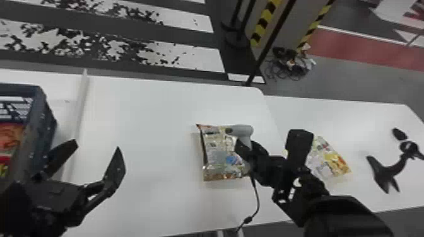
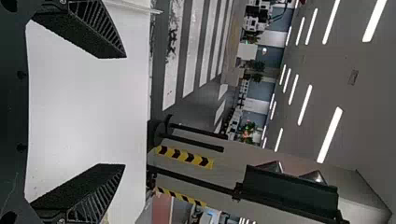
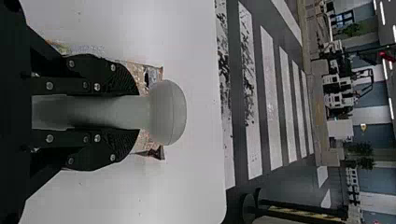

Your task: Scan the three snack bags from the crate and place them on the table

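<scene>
Head view, right of centre: right gripper (image 1: 248,147) clasps the scanner (image 1: 242,130) over a snack bag (image 1: 217,157), presumably for reading its code. Lower left: left gripper (image 1: 96,147) spread, empty.

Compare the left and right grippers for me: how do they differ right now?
The left gripper is open with nothing between its fingers; the right gripper is closed around the grey scanner's handle.
The left gripper is beside the crate, while the right gripper is by the snack bag near the middle of the table.
Both grippers are black.
</scene>
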Robot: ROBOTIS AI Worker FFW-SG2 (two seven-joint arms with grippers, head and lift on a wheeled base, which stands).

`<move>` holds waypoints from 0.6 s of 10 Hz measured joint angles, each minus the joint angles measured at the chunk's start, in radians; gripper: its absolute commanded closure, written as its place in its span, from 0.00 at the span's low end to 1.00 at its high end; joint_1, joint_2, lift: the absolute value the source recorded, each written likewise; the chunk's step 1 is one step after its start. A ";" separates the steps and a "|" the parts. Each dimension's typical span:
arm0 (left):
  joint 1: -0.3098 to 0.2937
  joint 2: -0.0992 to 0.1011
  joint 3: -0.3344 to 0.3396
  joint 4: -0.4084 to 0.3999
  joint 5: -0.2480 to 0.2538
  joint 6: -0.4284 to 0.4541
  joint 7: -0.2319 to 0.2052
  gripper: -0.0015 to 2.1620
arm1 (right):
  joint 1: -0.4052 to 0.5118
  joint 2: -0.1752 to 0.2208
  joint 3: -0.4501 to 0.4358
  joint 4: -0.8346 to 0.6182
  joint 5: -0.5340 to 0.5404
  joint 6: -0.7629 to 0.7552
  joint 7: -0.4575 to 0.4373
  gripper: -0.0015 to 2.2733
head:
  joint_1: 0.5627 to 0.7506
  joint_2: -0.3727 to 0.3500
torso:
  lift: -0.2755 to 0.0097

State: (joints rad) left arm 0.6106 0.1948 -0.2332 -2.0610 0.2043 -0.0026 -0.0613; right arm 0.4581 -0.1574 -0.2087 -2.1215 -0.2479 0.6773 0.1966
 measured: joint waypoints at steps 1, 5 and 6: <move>0.000 0.001 0.001 -0.004 0.001 0.002 0.000 0.01 | -0.007 0.010 0.032 0.008 0.018 -0.001 -0.006 0.87 | 0.70 0.16 | 0.75; 0.000 0.003 0.009 -0.004 0.007 0.005 0.000 0.01 | -0.021 0.019 0.123 0.069 0.070 -0.028 -0.039 0.87 | 0.70 0.24 | 0.75; -0.001 0.003 0.010 -0.001 0.008 0.005 0.000 0.01 | -0.021 0.019 0.139 0.080 0.078 -0.031 -0.052 0.87 | 0.70 0.25 | 0.75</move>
State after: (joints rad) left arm 0.6098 0.1979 -0.2228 -2.0617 0.2122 0.0024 -0.0613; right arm 0.4372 -0.1381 -0.0701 -2.0416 -0.1698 0.6468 0.1450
